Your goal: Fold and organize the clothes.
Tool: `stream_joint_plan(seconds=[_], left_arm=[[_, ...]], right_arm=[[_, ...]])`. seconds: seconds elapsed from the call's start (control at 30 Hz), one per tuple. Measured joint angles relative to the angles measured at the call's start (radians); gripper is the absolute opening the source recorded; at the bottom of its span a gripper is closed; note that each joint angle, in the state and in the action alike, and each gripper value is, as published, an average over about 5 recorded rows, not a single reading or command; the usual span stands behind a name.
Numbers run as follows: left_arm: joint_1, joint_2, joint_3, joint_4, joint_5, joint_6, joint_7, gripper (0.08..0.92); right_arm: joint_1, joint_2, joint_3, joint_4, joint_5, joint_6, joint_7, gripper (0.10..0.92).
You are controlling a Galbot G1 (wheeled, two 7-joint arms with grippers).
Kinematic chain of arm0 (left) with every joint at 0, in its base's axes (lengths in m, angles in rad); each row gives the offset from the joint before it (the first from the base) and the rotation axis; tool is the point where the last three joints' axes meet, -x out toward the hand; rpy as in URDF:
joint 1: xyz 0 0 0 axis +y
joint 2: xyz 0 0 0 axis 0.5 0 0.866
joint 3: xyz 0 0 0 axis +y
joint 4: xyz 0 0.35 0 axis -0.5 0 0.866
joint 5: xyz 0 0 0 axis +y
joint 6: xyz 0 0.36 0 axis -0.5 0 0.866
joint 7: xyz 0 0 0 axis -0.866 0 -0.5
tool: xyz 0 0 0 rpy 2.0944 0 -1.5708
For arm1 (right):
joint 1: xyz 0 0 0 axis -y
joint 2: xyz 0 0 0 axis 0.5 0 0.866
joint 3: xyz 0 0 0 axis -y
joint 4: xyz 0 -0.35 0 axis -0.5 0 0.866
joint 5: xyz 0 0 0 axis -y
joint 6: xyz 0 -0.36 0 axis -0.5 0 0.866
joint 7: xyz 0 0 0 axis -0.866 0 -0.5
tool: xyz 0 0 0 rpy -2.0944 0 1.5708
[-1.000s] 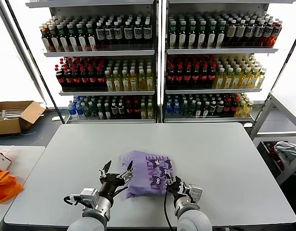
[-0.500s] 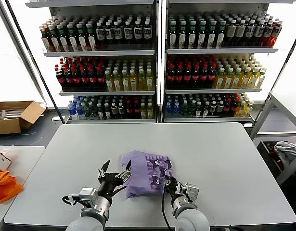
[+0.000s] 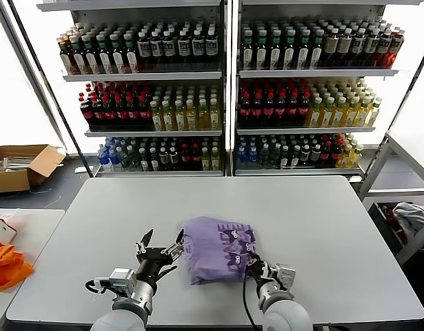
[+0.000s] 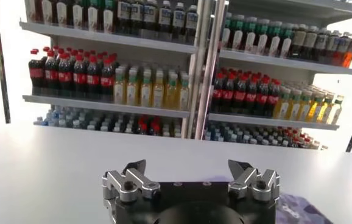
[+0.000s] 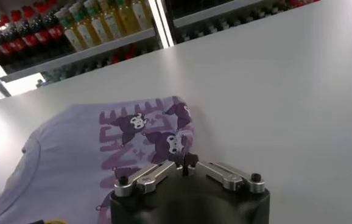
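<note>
T-shirt (image 3: 216,248): folded bundle near front edge of counter (image 3: 322,221), print up. Thin, soft, light, limp; likely sags if lifted by one point, so take hold at edge or corner. Right gripper (image 3: 256,265): pressed together, pinching shirt's near right edge. Left gripper (image 3: 160,247): spread wide, empty, just beside shirt's left edge.

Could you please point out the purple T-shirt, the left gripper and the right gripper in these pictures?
purple T-shirt (image 3: 213,252): head view, on the plain fabric beside the print.
left gripper (image 3: 161,246): head view, midway between its open fingertips.
right gripper (image 5: 184,167): right wrist view, where its shut fingertips meet.
</note>
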Motion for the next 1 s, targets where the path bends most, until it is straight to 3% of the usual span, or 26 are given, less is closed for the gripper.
stream_joint_plan(seconds=[0.43, 1.0], left_arm=[[-0.016, -0.008, 0.017, 0.025, 0.003, 0.0, 0.009, 0.823], [-0.014, -0.013, 0.028, 0.027, 0.005, 0.001, 0.021, 0.822]], right_arm=[[-0.023, -0.096, 0.15, -0.039, -0.081, 0.003, -0.047, 0.141], [-0.009, -0.138, 0.21, 0.034, -0.171, -0.001, -0.126, 0.607]])
